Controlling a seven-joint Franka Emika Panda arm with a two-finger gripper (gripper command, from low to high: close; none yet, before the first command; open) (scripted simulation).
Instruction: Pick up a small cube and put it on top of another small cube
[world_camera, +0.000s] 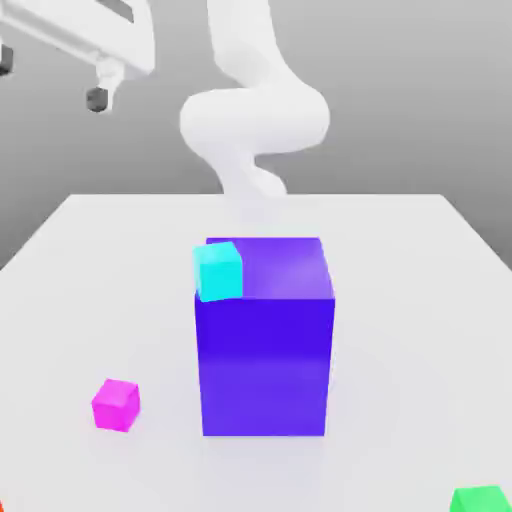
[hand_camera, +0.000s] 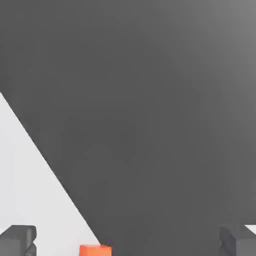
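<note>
Exterior view, left to right: the gripper (world_camera: 55, 85) hangs high at ten o'clock, jaws spread wide and empty. A small bright magenta plain cube (world_camera: 116, 404) sits at eight o'clock; a small cyan cube (world_camera: 219, 270) tops a large blue-violet block (world_camera: 266, 340); a small bright green plain cube (world_camera: 479, 499) lies at five o'clock. Magenta looks rigid, light; pinch opposite flat faces.

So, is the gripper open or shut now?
Open: in the hand view the gripper has its two dark fingers far apart, holding nothing.
</note>
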